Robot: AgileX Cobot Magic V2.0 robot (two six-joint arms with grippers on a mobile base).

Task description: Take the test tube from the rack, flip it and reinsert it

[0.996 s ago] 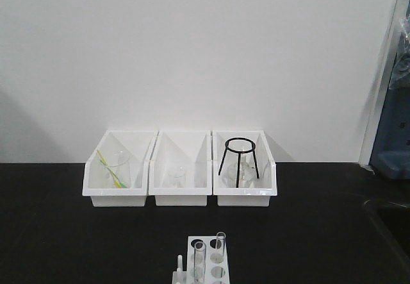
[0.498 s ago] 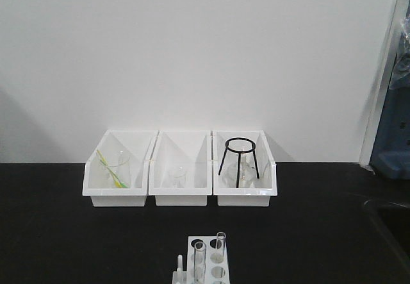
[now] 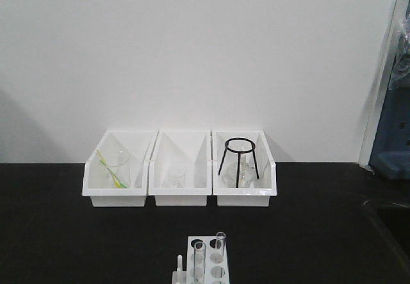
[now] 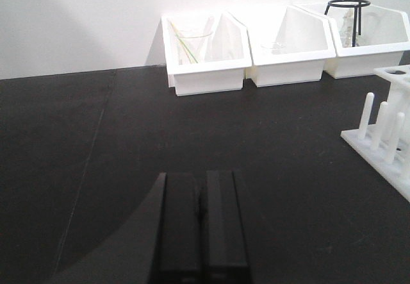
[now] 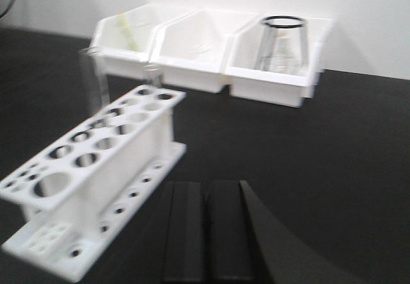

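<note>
The white rack [image 3: 208,265] stands at the front middle of the black table, cut off by the lower edge of the front view. Two clear test tubes stand upright in it, a nearer one [image 3: 199,261] and a farther one [image 3: 220,245]. The right wrist view shows the rack [image 5: 96,168] to the left of my right gripper [image 5: 206,184], with two blurred tubes [image 5: 93,85] at its far end. My right gripper is shut and empty, low over the table. My left gripper [image 4: 201,176] is shut and empty; the rack's pegs [image 4: 381,130] are far to its right.
Three white open-front bins stand at the back by the wall: the left [image 3: 118,168] holds a beaker with yellow-green sticks, the middle [image 3: 179,168] small glassware, the right [image 3: 245,167] a black wire tripod and a flask. A blue-grey object [image 3: 392,124] is at the far right.
</note>
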